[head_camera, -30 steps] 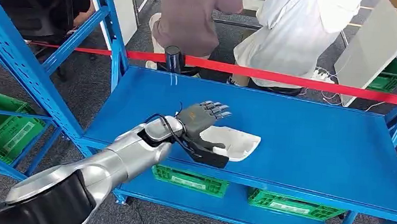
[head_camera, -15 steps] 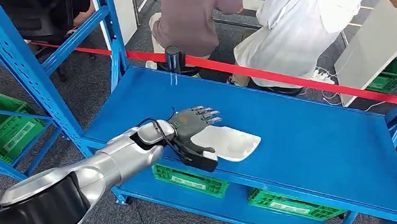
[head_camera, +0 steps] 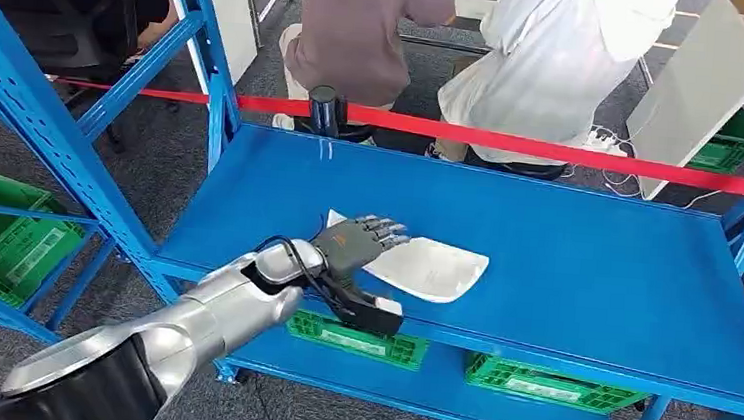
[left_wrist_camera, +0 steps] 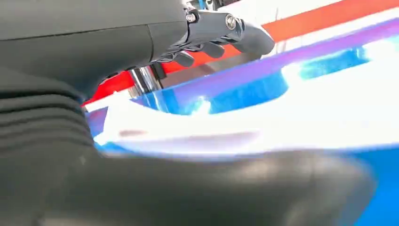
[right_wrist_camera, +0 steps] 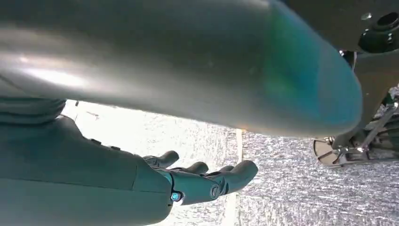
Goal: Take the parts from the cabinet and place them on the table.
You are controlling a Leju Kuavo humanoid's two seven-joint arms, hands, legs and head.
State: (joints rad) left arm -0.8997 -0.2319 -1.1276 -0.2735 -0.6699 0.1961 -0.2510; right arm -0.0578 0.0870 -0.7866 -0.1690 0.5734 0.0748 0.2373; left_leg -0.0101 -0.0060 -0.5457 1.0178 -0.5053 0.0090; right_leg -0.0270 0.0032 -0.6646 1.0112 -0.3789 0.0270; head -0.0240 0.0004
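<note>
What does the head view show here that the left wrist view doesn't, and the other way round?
Head view alone: the whole blue shelf, green crates on the level beneath, two people behind the red tape, and the silver left arm reaching in. Left wrist view alone: a close look along the surface, where the thick thumb lies below the white part's edge and the fingers above it, spread. Both: the left hand, the white part lying on the blue shelf, and the red tape.

White part smooth matt plastic; table painted blue metal, slight sheen.
</note>
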